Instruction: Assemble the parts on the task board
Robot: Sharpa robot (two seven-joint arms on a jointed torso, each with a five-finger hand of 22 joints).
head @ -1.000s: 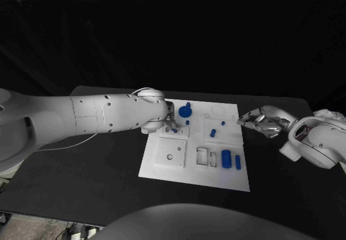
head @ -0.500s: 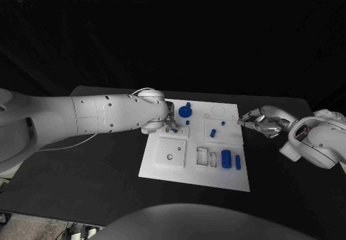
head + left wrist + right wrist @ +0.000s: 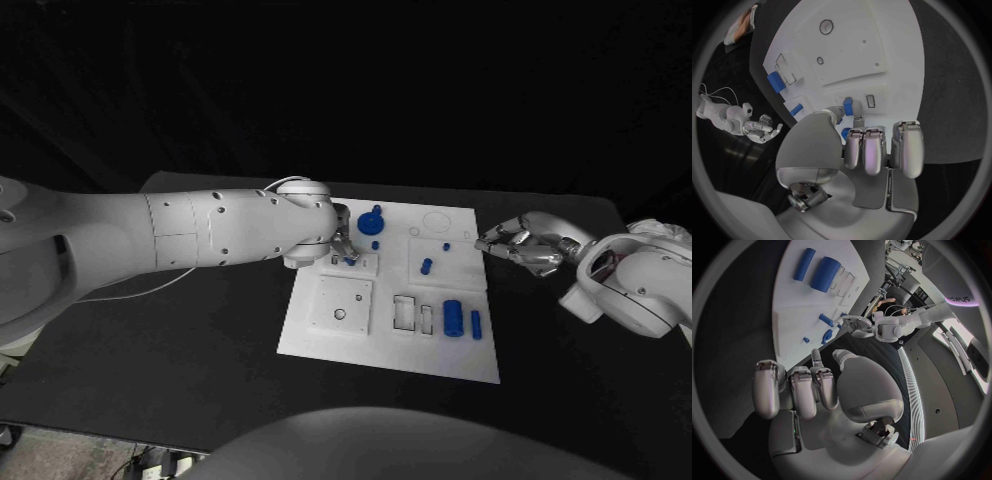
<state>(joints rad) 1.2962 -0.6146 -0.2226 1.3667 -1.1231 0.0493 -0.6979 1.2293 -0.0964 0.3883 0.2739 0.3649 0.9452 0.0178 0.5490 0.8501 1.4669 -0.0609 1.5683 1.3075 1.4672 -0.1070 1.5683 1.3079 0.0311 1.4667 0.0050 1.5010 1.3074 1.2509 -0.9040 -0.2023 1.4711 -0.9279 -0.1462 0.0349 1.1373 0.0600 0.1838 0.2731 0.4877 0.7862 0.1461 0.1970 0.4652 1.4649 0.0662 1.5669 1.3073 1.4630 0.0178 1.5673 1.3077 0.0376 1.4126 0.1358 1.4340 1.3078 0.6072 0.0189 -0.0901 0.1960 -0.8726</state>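
The task board [image 3: 346,335], a white plate, is seen lying flat in the middle of the black worktop [image 3: 173,350]. Several blue parts are carried on it. A round blue part with a stem [image 3: 372,221] is placed near the board's far edge, and a tiny blue peg [image 3: 375,244] is seen just beside it. A short blue pin [image 3: 426,266] lies near the board's middle. A thick blue cylinder [image 3: 454,317] and a slim blue bar [image 3: 476,322] are laid side by side near the board's right edge, just beside two rectangular recesses [image 3: 415,314]. A raised square plate with a round hole [image 3: 343,303] is set at the board's left side.

The left robot hand [image 3: 339,246] is held over the board's far left part. In the left wrist view a small blue part [image 3: 848,106] is pinched between its thumb and a fingertip [image 3: 858,120], right at a small slot in the board; the other fingers are curled in together.

The right robot hand [image 3: 513,242] is held above the worktop just off the board's right edge, apart from the board. Its fingers [image 3: 795,390] are curled in and nothing is gripped by them.
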